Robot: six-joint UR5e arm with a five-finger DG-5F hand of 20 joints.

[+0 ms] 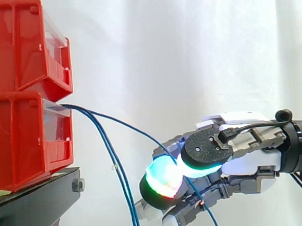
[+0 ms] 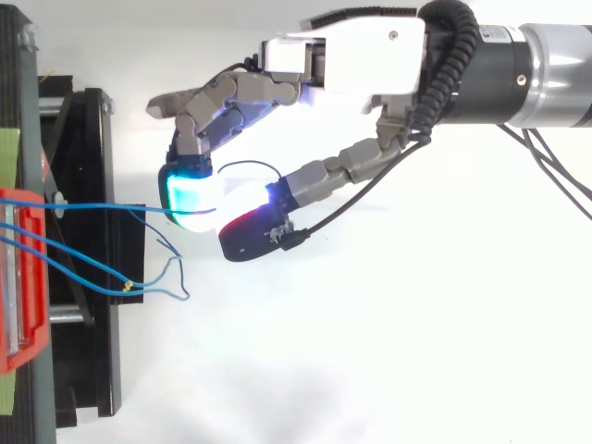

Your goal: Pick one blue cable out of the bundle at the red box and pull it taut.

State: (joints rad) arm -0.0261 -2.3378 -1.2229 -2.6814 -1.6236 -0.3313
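Pinching one thin blue cable [image 1: 126, 125] between thick glowing pads [image 1: 162, 178], the robot hand [image 2: 342, 51] is clenched on it; we lose the contact point behind the pads. The line slopes down from the lower red plastic box [image 1: 19, 146] on the black bolted stand [image 1: 33, 202], its tail cut off below. Slack blue cables [image 1: 117, 166] droop near the box, with open room before the white curtain [image 1: 188, 49].

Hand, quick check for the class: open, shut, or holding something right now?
Hand: shut on one blue cable, pinched between its glowing pads.
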